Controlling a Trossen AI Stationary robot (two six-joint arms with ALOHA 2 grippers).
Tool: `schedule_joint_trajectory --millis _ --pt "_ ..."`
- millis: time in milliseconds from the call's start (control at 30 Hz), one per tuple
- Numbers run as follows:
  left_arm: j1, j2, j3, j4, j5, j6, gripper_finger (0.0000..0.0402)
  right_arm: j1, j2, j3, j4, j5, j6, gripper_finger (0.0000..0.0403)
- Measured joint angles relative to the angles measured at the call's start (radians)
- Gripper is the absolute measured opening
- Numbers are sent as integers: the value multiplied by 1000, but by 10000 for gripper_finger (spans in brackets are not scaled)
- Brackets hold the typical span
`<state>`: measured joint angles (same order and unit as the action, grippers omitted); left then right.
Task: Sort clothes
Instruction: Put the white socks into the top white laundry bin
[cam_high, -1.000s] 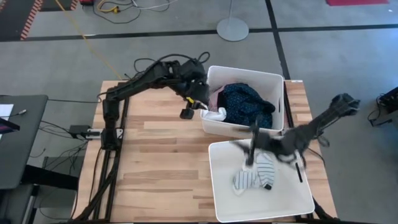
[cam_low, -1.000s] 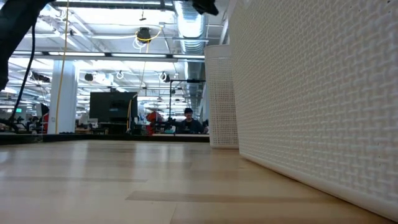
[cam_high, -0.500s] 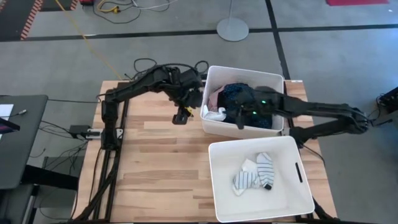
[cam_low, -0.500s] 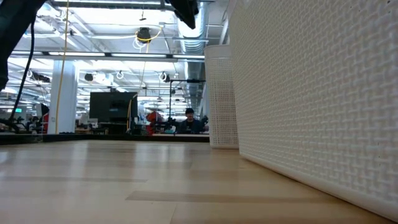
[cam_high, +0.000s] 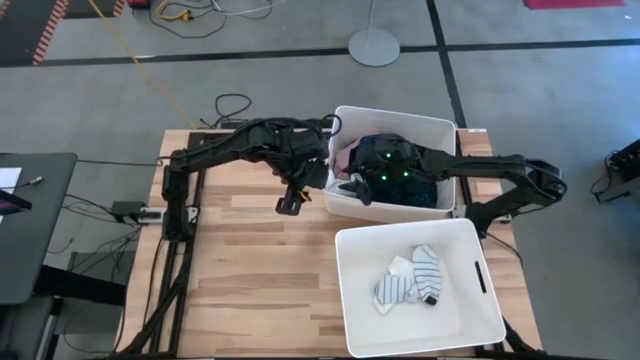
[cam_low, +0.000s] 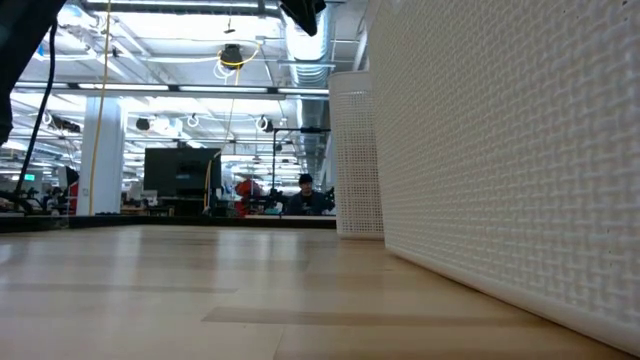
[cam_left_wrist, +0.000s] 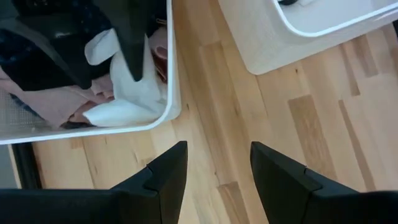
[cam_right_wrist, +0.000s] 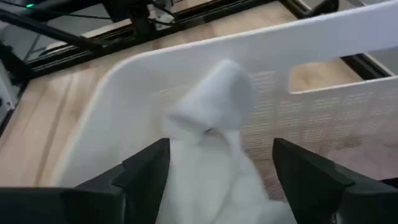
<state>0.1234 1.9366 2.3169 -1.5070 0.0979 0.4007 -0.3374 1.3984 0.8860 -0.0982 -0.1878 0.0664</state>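
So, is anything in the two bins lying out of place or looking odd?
Nothing looks spilled or damaged. One white piece sits bunched up against the corner wall of the far bin, above the pink garment. The right pincer hangs open over it. The socks lie inside the near bin.

We see the right claw (cam_high: 357, 188) over the far bin (cam_high: 440, 128) of clothes (cam_high: 400, 170), the left claw (cam_high: 291, 203) above bare tabletop (cam_high: 250, 270), and socks (cam_high: 410, 278) in the near bin (cam_high: 350, 300).
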Motion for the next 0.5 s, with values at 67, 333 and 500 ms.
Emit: schedule_joint_trajectory --millis 67,333,500 --pt "-7 0 0 -1 -8 -2 170 -11 8 -3 21 -10 -3 284" --pt "-20 0 0 -5 -22 -2 169 -20 12 -6 133 -7 -33 102" --pt "-20 0 0 -6 -26 -5 169 -20 -17 -8 129 -30 -66 12"
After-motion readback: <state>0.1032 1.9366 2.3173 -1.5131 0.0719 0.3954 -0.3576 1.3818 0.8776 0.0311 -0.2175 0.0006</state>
